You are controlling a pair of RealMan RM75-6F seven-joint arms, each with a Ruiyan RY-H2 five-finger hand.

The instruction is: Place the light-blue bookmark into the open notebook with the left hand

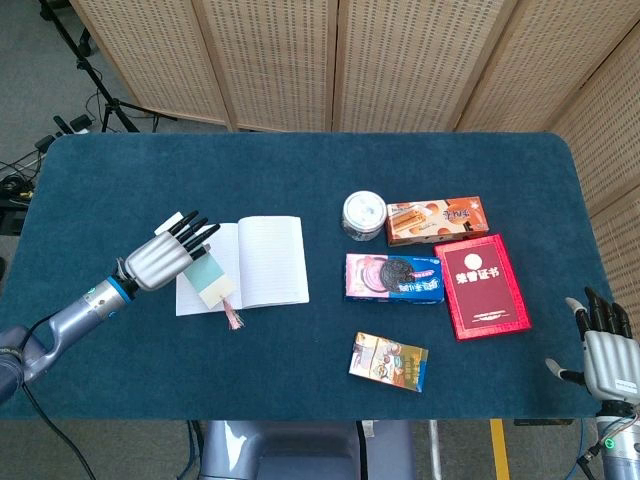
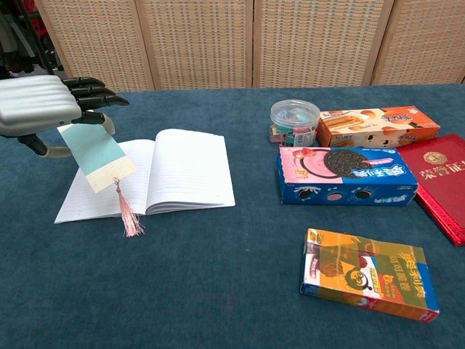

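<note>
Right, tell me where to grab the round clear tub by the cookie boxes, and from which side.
Grip the round clear tub across its side wall, coming from above and behind. It stands upright with a lid on top, and the orange box and Oreo box crowd its right and front.

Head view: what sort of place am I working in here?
Probably a staged test setup: a blue-covered table boxed in by woven folding screens, with stand legs and cables on the floor at left.

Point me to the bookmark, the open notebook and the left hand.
light-blue bookmark (image 2: 96, 153), chest view, blue face.
open notebook (image 2: 190, 171), chest view, right page.
left hand (image 2: 36, 106), chest view, back of hand.
</note>
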